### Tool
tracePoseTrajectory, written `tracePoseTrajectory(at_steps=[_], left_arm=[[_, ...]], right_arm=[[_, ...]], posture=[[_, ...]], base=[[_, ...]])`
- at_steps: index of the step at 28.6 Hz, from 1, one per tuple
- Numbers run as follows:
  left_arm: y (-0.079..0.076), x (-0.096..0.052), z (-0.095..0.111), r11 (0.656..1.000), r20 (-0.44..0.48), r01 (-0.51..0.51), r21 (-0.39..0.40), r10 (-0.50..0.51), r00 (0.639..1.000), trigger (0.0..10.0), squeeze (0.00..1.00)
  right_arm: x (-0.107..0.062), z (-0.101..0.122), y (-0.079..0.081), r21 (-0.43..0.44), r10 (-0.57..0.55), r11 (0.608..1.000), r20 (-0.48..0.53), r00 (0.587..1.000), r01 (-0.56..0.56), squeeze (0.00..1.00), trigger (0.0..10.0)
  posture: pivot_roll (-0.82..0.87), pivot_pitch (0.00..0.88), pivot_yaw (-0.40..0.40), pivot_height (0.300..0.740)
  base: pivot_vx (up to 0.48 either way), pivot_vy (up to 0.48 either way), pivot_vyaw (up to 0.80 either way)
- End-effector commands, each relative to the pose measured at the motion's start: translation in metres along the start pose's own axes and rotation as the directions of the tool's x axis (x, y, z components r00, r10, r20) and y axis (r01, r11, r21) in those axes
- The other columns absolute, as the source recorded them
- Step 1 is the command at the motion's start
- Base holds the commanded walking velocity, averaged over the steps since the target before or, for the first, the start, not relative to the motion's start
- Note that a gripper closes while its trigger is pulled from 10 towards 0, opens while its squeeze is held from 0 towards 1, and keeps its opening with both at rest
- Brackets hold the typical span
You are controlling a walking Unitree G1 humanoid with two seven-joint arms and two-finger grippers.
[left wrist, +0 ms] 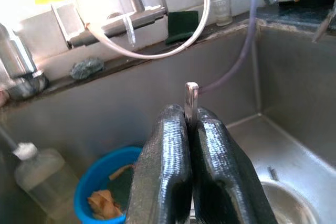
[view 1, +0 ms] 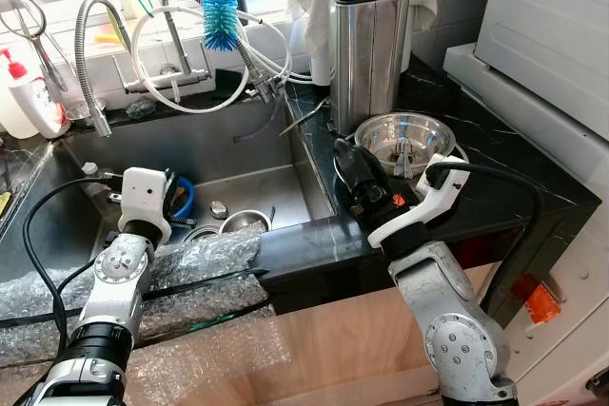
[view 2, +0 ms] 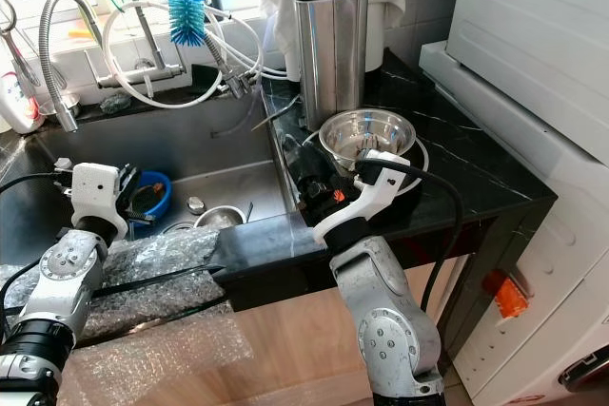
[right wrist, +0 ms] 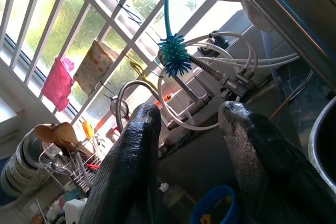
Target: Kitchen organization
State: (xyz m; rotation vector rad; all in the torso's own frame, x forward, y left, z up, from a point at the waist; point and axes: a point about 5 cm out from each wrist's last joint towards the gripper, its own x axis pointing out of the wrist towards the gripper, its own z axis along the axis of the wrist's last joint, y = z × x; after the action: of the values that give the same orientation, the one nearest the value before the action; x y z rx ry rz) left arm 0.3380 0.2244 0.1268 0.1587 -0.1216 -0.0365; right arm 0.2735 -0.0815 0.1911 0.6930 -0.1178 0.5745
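- The left gripper (left wrist: 191, 129) hangs over the steel sink (view 1: 238, 145), its two black fingers (left wrist: 168, 156) clenched on a thin metal utensil handle (left wrist: 191, 103) whose tip sticks up between them.
- Under that gripper in the sink sits a blue bowl (left wrist: 102, 182) with scraps in it, and beside it a small steel bowl (view 1: 245, 223) near the drain.
- The right gripper (right wrist: 189, 145) is held above the black marble tabletop (view 1: 495, 154), at the sink's right edge, with its fingers (right wrist: 131, 166) spread apart and nothing between them.
- Just beyond the right gripper a steel mixing bowl (view 1: 404, 135) stands on a white plate; something small and metal lies inside it, which I cannot make out.
- Behind the bowl a steel knife block (view 1: 366, 49) stands upright with dark handles rising from its top.
- A blue bottle brush (view 1: 219, 21) hangs above the tap (view 1: 181, 64), among looped white hoses.
- A white soap bottle with a red pump (view 1: 19, 92) stands at the sink's far left.
- Bubble wrap (view 1: 205, 263) covers the front edge of the sink, beneath the left arm.
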Motion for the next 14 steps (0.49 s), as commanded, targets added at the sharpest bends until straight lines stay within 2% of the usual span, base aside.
tracePoseTrajectory(at_steps=[1,9,10,11,12,14], left_arm=[[0.003,0.005,0.003,1.0,-0.005,-0.014,-0.022,0.014,1.0,10.0,0.0],[-0.003,0.006,-0.001,0.999,-0.042,0.01,-0.034,-0.012,0.999,10.0,0.0],[-0.004,0.007,-0.002,0.999,-0.05,0.019,-0.027,-0.02,0.999,10.0,0.05],[-0.005,0.007,-0.003,0.999,-0.055,0.023,-0.023,-0.024,0.998,10.0,0.16],[-0.007,0.007,-0.004,0.999,-0.059,0.028,-0.027,-0.03,0.998,10.0,1.0],[-0.007,0.007,-0.004,0.999,-0.06,0.028,-0.037,-0.031,0.998,10.0,1.0]], right_arm=[[0.003,-0.001,0.005,0.003,0.023,1.0,0.001,1.0,-0.023,0.0,10.0],[0.002,-0.002,0.004,-0.008,0.013,1.0,-0.005,1.0,-0.013,0.0,10.0],[0.002,-0.002,0.003,-0.009,0.013,1.0,-0.005,1.0,-0.013,0.0,10.0],[0.002,-0.002,0.003,-0.01,0.012,1.0,-0.006,1.0,-0.012,0.0,10.0],[0.002,-0.002,0.003,-0.012,0.011,1.0,-0.008,1.0,-0.011,0.0,10.0],[0.002,-0.002,0.003,-0.014,0.011,1.0,-0.009,1.0,-0.011,0.0,10.0]], posture=[[-0.13,0.0,0.142,0.74],[-0.13,0.0,0.14,0.74],[-0.13,0.0,0.14,0.74],[-0.13,0.0,0.14,0.74],[-0.13,0.0,0.14,0.74],[-0.14,0.0,0.139,0.74]], base=[[0.0,0.0,0.0],[0.0,0.0,0.0],[0.0,0.0,0.0],[0.0,0.0,0.0],[0.0,0.0,0.0],[0.0,0.0,0.0]])
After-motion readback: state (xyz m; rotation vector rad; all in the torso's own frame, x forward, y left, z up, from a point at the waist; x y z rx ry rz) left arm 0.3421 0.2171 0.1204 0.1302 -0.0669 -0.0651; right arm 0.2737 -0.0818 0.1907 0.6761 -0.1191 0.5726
